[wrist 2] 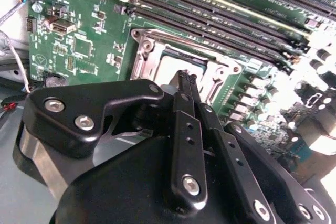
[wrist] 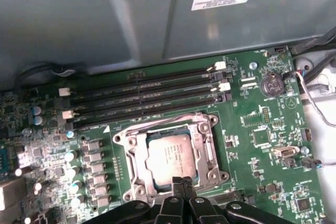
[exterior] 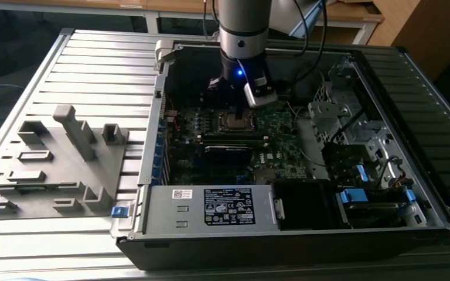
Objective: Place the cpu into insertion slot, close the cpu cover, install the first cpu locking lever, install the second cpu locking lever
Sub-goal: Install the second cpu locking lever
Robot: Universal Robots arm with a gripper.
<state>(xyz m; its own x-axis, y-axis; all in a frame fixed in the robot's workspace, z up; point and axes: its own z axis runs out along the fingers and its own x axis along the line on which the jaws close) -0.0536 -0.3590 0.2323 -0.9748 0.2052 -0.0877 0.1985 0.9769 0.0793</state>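
First wrist view: cpu (wrist: 169, 155) sits flat in the socket with the cpu cover (wrist: 170, 156) shut down around it, memory slots (wrist: 142, 95) just beyond at 12 o'clock. Claw (wrist: 181, 183) is pinched closed, empty, tips at the cover's 6 o'clock edge.

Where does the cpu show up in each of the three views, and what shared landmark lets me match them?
Exterior view: the cpu sits in the motherboard socket, just below the arm's wrist.
First wrist view: it lies flat in the socket, inside the cpu cover, just beyond the fingers.
Second wrist view: it is partly hidden behind the fingers, inside the frame.
Shared landmark: the memory slots running alongside the socket.
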